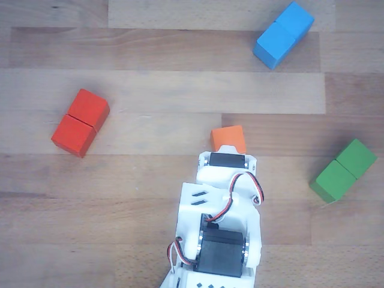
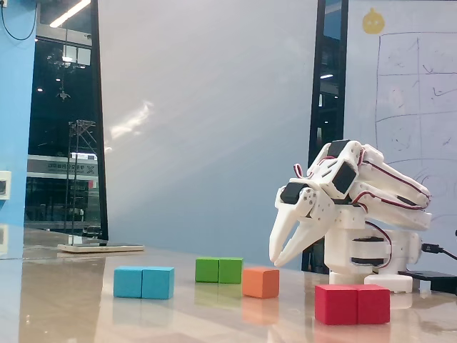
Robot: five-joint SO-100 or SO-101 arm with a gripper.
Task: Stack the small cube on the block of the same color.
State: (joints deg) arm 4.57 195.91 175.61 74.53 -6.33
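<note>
My white pincer (image 2: 275,259) hung empty above the wooden counter (image 1: 150,180), its two fingers closed. The small plain orange cube (image 2: 260,282) sat on the counter just below and beside its tips, untouched. The longer red two-cube block (image 2: 353,304) lay well apart.

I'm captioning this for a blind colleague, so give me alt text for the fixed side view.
A white robot arm folds low at the right, its closed gripper pointing down above and just right of a small orange cube on a glossy table. A blue block lies at left, a green block behind, a red block in front right.
</note>
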